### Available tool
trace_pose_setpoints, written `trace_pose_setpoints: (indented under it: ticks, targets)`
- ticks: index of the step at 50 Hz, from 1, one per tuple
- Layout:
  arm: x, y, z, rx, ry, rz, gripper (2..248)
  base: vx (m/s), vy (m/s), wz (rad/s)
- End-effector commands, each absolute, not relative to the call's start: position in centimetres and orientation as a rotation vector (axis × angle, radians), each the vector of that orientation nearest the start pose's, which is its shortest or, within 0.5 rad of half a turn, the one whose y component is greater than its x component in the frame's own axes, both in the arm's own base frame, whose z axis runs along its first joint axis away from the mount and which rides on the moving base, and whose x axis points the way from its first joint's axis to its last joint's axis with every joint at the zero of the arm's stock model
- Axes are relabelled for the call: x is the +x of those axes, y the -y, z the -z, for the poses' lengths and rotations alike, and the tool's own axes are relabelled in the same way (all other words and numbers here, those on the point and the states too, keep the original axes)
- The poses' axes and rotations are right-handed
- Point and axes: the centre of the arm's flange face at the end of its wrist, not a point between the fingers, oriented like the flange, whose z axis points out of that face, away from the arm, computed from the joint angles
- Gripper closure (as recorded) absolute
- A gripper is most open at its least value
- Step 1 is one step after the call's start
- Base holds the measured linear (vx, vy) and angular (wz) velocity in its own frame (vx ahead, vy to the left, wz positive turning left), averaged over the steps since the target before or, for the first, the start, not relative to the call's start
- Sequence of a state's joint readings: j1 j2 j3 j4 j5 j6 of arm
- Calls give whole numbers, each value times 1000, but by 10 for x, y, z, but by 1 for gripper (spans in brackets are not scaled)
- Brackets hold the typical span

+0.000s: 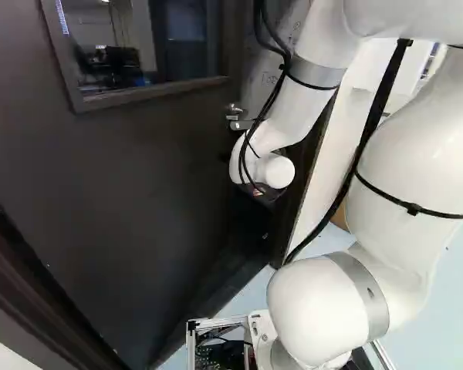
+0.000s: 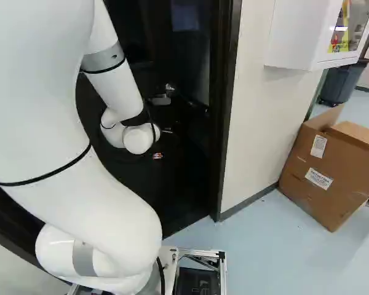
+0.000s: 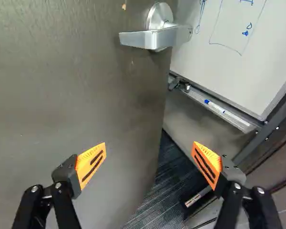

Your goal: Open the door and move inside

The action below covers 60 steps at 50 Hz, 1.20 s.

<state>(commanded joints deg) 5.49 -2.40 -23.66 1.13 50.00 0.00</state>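
1. Pale blue floor [image 2: 258,264] meets an off-white wall [image 2: 255,92]; an open cardboard box [image 2: 332,166] lies tilted near that wall, at the right of the right base view, with a white cabinet [image 2: 301,37] above.
2. Dark door [image 1: 131,177], fitted with a window [image 1: 139,46], fills much of the left base view. Observed ajar: past its free edge, the wrist view shows striped carpet [image 3: 157,200] and a whiteboard [image 3: 229,43] with a marker [image 3: 214,106] on its tray.
3. White arm [image 1: 401,169] reaches toward the door; end effector [image 1: 270,194] near its free edge.
4. Wrist view: end effector [image 3: 149,144] wide, nothing between the orange pads [image 3: 91,162].
5. Silver lever handle [image 3: 155,37], on the door, sits ahead of the fingers, apart from both.
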Motion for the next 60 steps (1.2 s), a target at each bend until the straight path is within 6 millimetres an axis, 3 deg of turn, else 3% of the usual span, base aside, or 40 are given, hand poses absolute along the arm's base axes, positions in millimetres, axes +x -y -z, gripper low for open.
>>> trace_pose_setpoints:
  ticks: [60]
  targets:
    - [445, -77, -381, -2440, 297, 1773, 3, 0, 0, 0]
